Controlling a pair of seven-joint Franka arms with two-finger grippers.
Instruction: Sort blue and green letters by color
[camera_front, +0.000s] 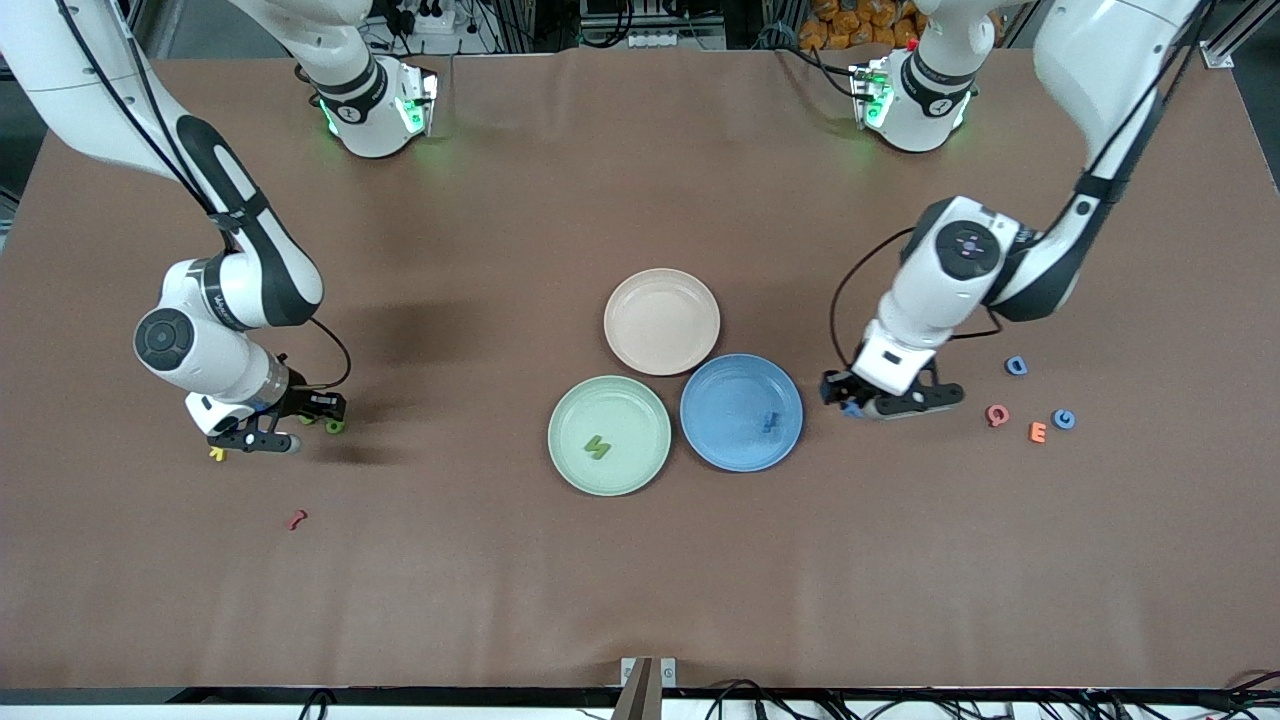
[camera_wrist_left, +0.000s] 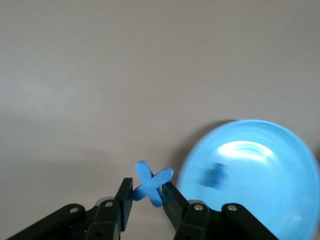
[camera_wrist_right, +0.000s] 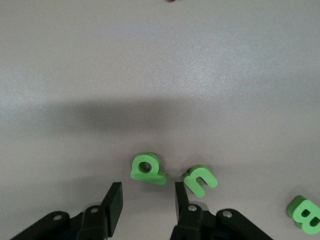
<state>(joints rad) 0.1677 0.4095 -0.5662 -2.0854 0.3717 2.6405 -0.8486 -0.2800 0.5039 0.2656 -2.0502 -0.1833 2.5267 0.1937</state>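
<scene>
Three plates: you have a pink plate (camera_front: 661, 321), a green plate (camera_front: 609, 436) and a blue plate (camera_front: 741, 412) clustered mid-counter (camera_front: 640, 580); the green one holds one green letter (camera_front: 597, 447), the blue one a blue letter (camera_front: 769, 422).
Left claw (camera_wrist_left: 147, 196): its fingers are closed on the blue X (camera_wrist_left: 151, 183), well above the counter just beside the blue plate's rim.
Right claw (camera_wrist_right: 146, 196): it stands partly open, holding nothing, right by the green P-shaped letter (camera_wrist_right: 146, 169), with the green n (camera_wrist_right: 199, 180) and green B (camera_wrist_right: 305, 214) beside.
Loose blue letters: the D (camera_front: 1016, 365) and G (camera_front: 1063, 419) wait toward the left arm's end.
Step in hand: you look about a quarter done; the X is in transit.
Next move: carry the X over the blue plate and let go; settle the right fingers around the P-shaped letter before closing.
Leave alone: the pink Q (camera_front: 997, 414) and orange E (camera_front: 1037, 432).
</scene>
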